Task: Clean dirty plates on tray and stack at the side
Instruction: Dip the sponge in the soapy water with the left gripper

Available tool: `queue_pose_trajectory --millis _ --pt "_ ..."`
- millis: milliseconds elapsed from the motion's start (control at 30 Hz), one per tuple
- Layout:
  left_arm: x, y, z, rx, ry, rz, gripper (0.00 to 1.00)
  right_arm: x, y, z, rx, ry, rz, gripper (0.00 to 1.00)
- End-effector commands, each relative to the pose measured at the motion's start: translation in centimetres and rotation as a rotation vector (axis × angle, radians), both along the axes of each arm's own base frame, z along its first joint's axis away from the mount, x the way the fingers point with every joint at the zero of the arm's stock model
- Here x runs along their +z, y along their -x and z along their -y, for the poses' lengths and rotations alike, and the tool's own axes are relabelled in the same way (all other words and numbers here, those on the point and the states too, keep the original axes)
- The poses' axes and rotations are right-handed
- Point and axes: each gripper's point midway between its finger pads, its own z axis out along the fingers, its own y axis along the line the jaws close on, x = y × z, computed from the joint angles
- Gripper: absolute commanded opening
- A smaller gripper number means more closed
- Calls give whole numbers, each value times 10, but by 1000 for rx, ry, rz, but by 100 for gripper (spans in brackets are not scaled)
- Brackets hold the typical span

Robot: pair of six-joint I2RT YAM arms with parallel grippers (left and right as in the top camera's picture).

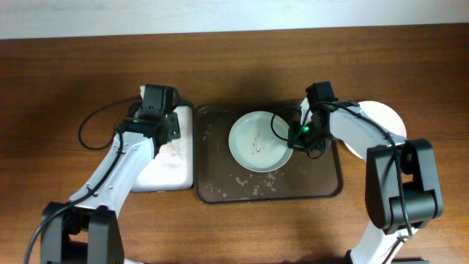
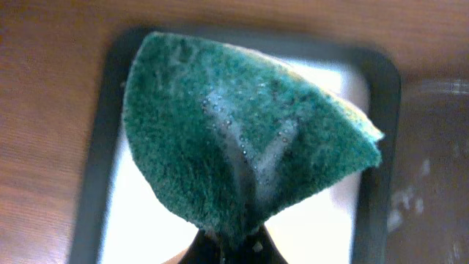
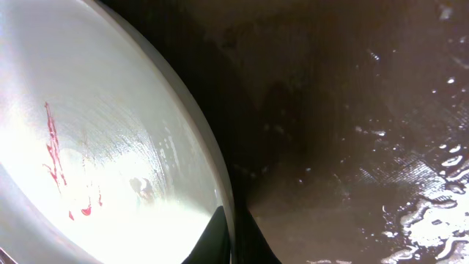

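A white plate with red smears lies on the dark wet tray. My right gripper is shut on the plate's right rim; the right wrist view shows the rim pinched between my fingers and the red streaks inside. My left gripper is shut on a green sponge, wet with foam, and holds it over the white tray on the left. The sponge hides most of the left fingers.
A clean white plate lies on the wooden table to the right of the dark tray, partly under my right arm. Water drops and soap patches cover the dark tray's floor. A black cable loops at the left.
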Motion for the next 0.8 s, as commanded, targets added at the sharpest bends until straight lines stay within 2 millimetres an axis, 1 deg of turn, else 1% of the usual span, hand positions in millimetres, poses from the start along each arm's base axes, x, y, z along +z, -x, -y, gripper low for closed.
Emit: queue_pose_trajectory --millis 0,67,100,133,167,233,333,433,533,567,600,633,667,733,767 --pt "-22 22 7 -34 52 -92 7 -10 9 7 -12 40 -40 4" --pt "-47 36 4 -29 41 -160 9 -10 10 7 -12 40 -41 4" --pt "-59 42 3 -28 35 -199 13 -10 10 7 -12 41 -41 4" --pt "-64 44 3 -28 36 -212 20 -10 10 7 -12 41 -42 4" --pt "-64 44 3 -29 36 -213 33 -10 10 7 -12 41 -42 4" --pt "-63 41 4 -29 38 -199 53 -10 10 7 -12 41 -42 4" --pt "-62 35 5 -30 41 -177 55 -10 10 7 -12 41 -42 4" --pt "-57 28 6 -31 46 -150 43 -10 10 7 -12 41 -42 4" --pt "-58 31 5 -30 44 -166 42 -10 10 7 -12 41 -41 4" --pt "-60 34 5 -30 42 -178 40 -10 10 7 -12 41 -41 4" --pt "-62 37 4 -29 39 -196 36 -10 10 7 -12 41 -41 4" --pt "-68 43 3 -28 34 -226 23 -10 10 7 -12 41 -42 4" --pt "-74 47 3 -28 33 -252 16 -10 10 7 -12 41 -42 4" --pt "-77 48 4 -31 37 -264 0 -10 10 7 -12 41 -42 4" --pt "-76 47 4 -31 38 -258 0 -10 10 7 -12 41 -42 4"
